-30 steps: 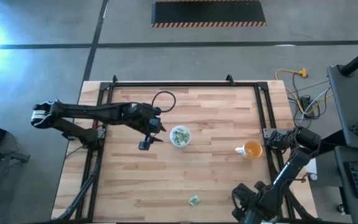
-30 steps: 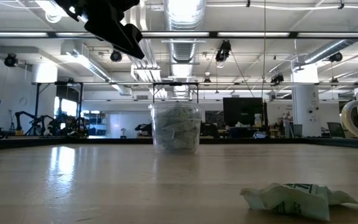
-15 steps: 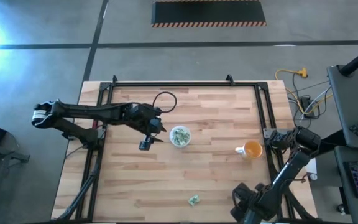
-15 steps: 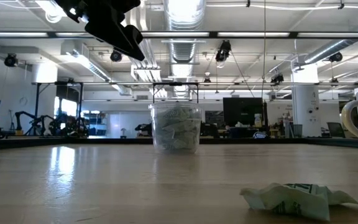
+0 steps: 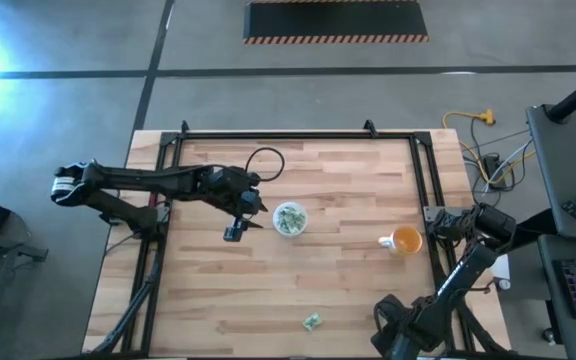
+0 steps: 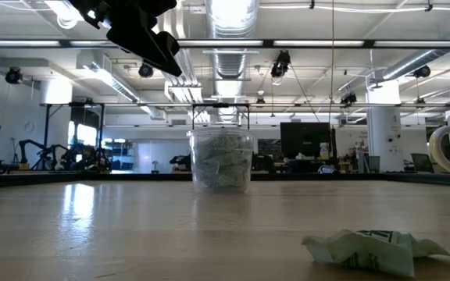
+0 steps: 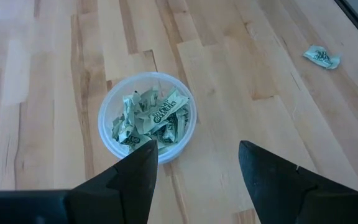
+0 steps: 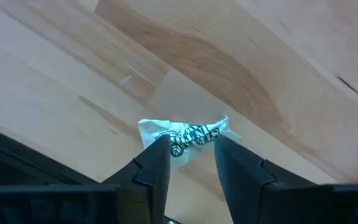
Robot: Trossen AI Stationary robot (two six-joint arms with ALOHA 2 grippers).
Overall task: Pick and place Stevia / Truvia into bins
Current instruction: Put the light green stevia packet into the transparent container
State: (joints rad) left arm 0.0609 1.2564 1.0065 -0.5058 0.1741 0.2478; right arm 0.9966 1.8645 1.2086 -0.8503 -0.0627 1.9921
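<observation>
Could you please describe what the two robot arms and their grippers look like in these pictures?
Both arms are dark, nearly black, built of slender jointed links. The left arm has a pale, whitish patch at its outer joint, and a thin black cable loops above the table beside its wrist. The left gripper has two dark, flat, wedge-shaped fingers. The right gripper shows similar dark angular fingers. The right arm is likewise dark.

**Overhead inventory: wooden counter**

- Pale butcher-block wooden counter [image 5: 348, 290] in a black metal frame.
- Small round translucent white cup [image 5: 289, 218], near centre, holding green-and-white paper packets.
- Crumpled green-and-white sweetener packet [image 5: 312, 322], alone near the front edge.
- White mug of orange liquid [image 5: 405, 240], right side.
- Left pincer [image 5: 234, 232], just beside the white cup.
- Right arm [image 5: 438, 300], front right corner.
</observation>
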